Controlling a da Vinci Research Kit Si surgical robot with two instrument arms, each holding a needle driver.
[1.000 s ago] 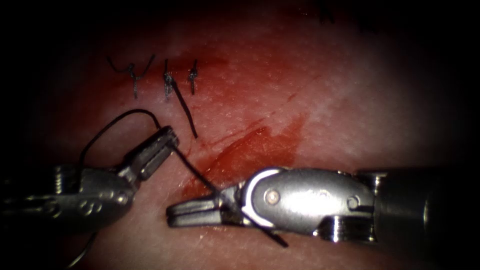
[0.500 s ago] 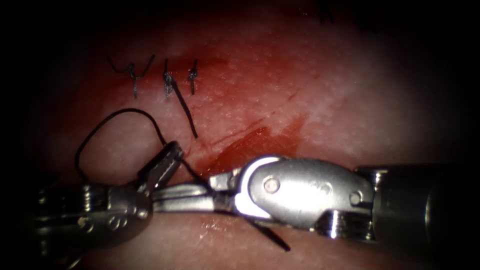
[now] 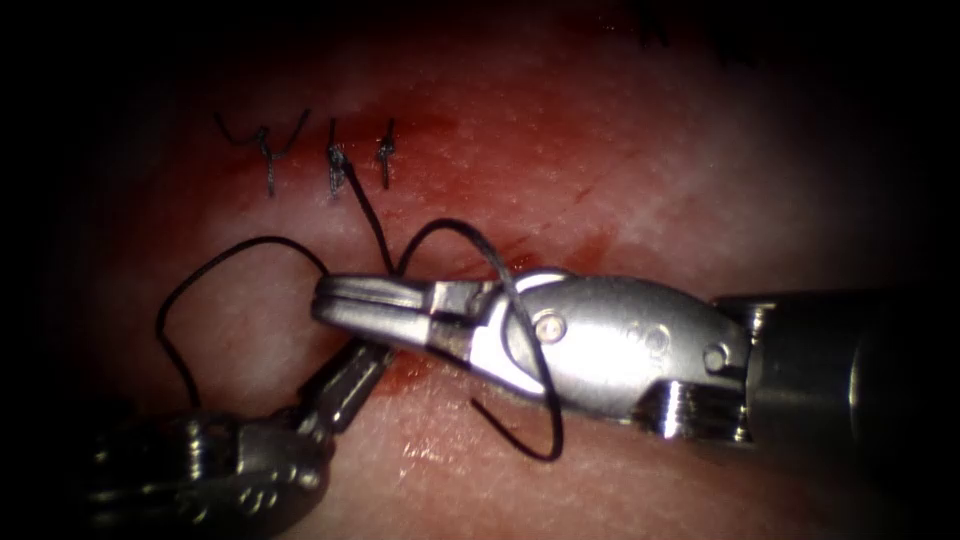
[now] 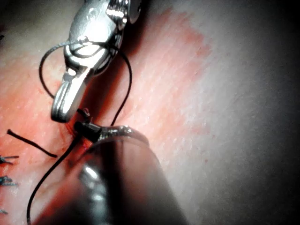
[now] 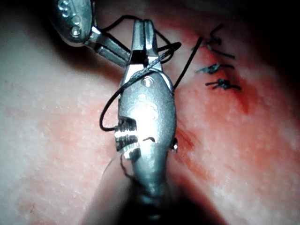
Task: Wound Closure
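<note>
My left pincer (image 3: 352, 372) is clenching the thread (image 3: 236, 249); my right pincer (image 3: 322, 300) is staying closed and empty, thread looping around it above the tissue (image 3: 620, 170).

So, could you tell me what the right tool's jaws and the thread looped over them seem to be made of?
The right tool looks like polished metal: silvery, with bright highlights on the jaws and wrist. The thread seems a thin, dark, springy filament, possibly synthetic, since it holds open curves over the tissue.
</note>
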